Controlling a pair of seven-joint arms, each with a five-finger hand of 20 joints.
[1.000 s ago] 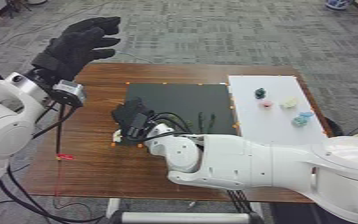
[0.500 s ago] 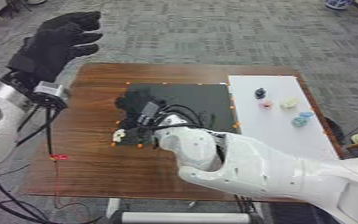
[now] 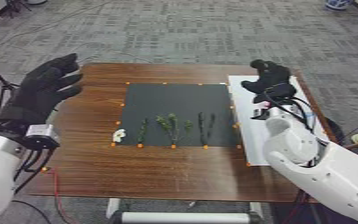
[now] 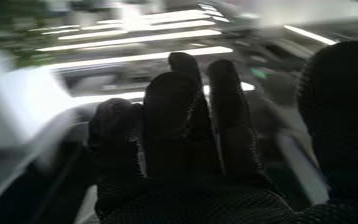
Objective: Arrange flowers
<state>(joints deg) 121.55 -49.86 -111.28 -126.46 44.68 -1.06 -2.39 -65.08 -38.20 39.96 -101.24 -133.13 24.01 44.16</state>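
- My right hand (image 3: pixel 277 87) has the fingers apart, over the white board (image 3: pixel 254 142).
- My left hand (image 3: pixel 35 97) has fingers apart also.
- White flower (image 3: pixel 119 135) is at dark mat's (image 3: pixel 175 97) edge, green stems (image 3: pixel 169 125) on it.

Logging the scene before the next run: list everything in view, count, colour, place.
white flower: 1, mat's near-left corner
stems: several, green, mat's near half
mat: 1, black, mid-table
sheet: 1, white, table's right side
pink and blue bits: partly hidden, count unclear, on sheet
markers: many, orange, around mat and sheet
table: 1, brown
red cable: 1, left
floor: 1, grey
arms: 2, white
left hand: 1, black, left
right hand: 1, black, above sheet
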